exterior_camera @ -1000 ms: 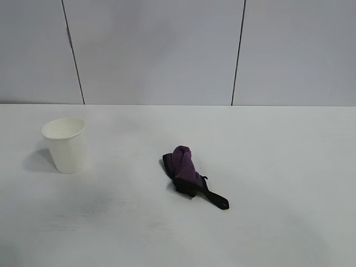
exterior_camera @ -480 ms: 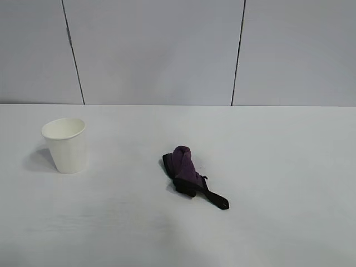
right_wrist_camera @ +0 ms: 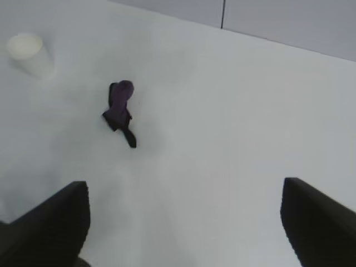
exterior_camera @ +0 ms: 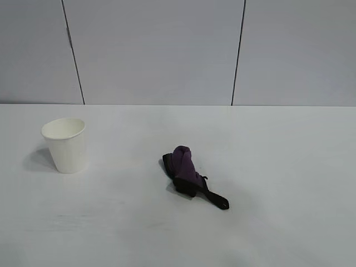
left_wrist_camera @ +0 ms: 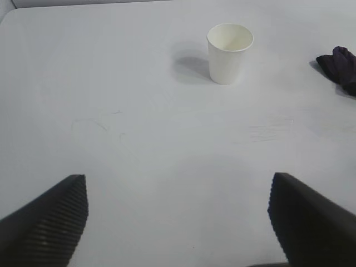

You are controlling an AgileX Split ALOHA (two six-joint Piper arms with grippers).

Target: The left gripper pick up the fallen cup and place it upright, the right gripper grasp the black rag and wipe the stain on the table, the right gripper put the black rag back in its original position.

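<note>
We judge the task all but done: the cup (exterior_camera: 65, 144) stands upright at the desk's (exterior_camera: 278, 167) left, the black rag (exterior_camera: 186, 172) lies mid-desk, no stain shows, and the left gripper (left_wrist_camera: 178, 222) and right gripper (right_wrist_camera: 183, 228) hover well back, jaws spread wide and empty.

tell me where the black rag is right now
In the exterior view the black rag lies bunched on the table near its middle, to the right of the upright cup and well apart from it, with neither end effector touching it.
</note>
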